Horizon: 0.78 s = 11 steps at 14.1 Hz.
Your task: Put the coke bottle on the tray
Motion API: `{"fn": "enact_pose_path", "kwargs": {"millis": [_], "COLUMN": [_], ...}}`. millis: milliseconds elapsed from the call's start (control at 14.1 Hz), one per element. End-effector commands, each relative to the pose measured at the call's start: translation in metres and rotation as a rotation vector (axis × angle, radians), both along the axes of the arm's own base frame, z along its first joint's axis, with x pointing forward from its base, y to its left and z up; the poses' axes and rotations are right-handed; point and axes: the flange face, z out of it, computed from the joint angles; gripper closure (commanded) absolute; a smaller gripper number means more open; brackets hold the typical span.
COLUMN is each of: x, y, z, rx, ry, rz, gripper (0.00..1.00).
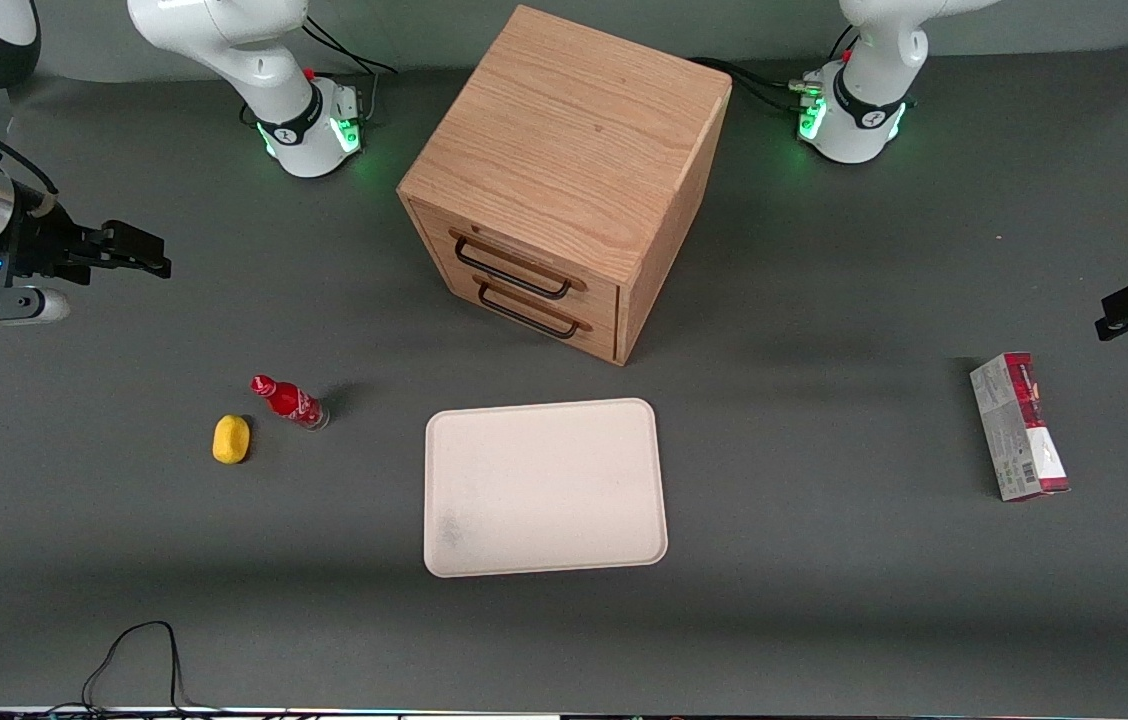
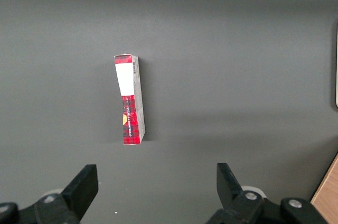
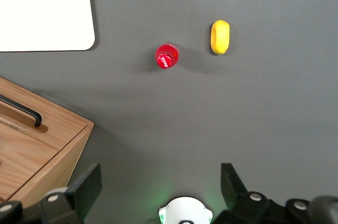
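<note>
Your pincer [image 1: 139,250] hangs up in the air at the working arm's end of the tabletop [image 1: 824,600]. Its two fingers [image 3: 84,187] are spread wide apart, and it holds nothing.

The coke bottle [image 1: 287,401] stands on the tabletop, well apart from your pincer. It is lower than the pincer and nearer to the front camera. It looks upright, because from your wrist camera you look straight down on its red cap [image 3: 167,56]. Nothing touches the bottle.

A yellow lemon-like lump [image 1: 231,439] lies just beside the bottle. It is a little nearer to the front camera than the bottle. The two do not touch.

The tray [image 1: 544,487] lies flat on the tabletop. It is farther from your pincer than the bottle is, more toward the middle of the tabletop. The bottle is not on the tray yet. There is bare tabletop between them.

A wooden drawer cabinet [image 1: 564,180] with two black handles [image 1: 514,270] stands near the tray, farther from the front camera than the tray. Both drawers look shut.

A red-and-grey carton [image 1: 1019,425] lies far off, toward the parked arm's end of the tabletop.
</note>
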Motion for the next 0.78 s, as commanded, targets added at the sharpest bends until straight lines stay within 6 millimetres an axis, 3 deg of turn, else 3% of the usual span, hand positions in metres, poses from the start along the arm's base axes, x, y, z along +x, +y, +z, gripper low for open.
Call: {"fn": "enact_pose_path", "kwargs": {"millis": [0,142,426,711], "x": [0.011,0.032,0.054,0.061], "y": [-0.003,-0.001,0.005,0.008], "z": [0.004,0.007,0.013,0.008], "rx": [0.015,0.015,0.007,-0.003], "ry": [0.000,-0.023,-0.014,-0.008], "rz": [0.000,-0.003,0.000,-0.044], "gripper": [0.00,0.00,0.00,0.00]}}
